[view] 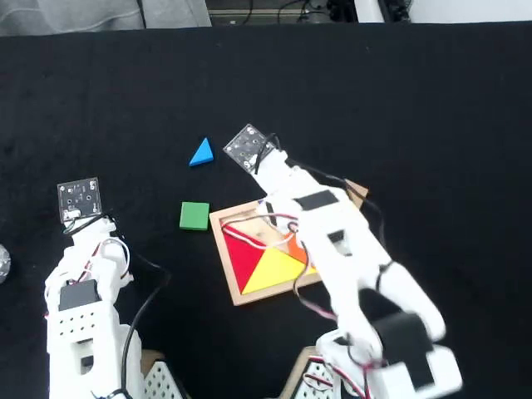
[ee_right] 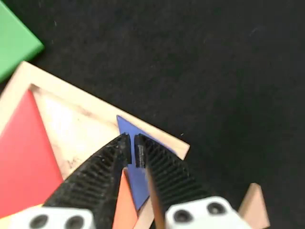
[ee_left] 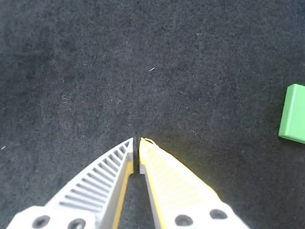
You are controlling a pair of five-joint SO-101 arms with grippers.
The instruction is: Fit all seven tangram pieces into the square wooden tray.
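Your square wooden tray [view: 223,249] sits turned at an angle on the table, near the middle. Inside it you have a red triangle [view: 241,253] along the left side, a yellow triangle [view: 274,268] touching it along the near side, and an orange piece [view: 297,248] partly under the right arm. A dark blue triangle [ee_right: 125,125] has its point at a far corner, against the inner edge of the rim. Bare pale wood shows between the red triangle and that corner.

Your right tool [ee_right: 132,143] is directly over the dark blue triangle with its fingers drawn together to a thin slit. You cannot tell whether they pinch the piece.

A green square [view: 194,215] lies flat just outside the tray's left corner. A light blue triangle [view: 201,154] rests farther back, well apart from the tray. A tan wedge [view: 357,193] lies beside the tray's right side.

Your left tool [ee_left: 137,141] has its tips together over bare cloth, with the green square off to one side of it.

The table [view: 416,108] is covered in black fabric; grey cloth and cables line the far edge
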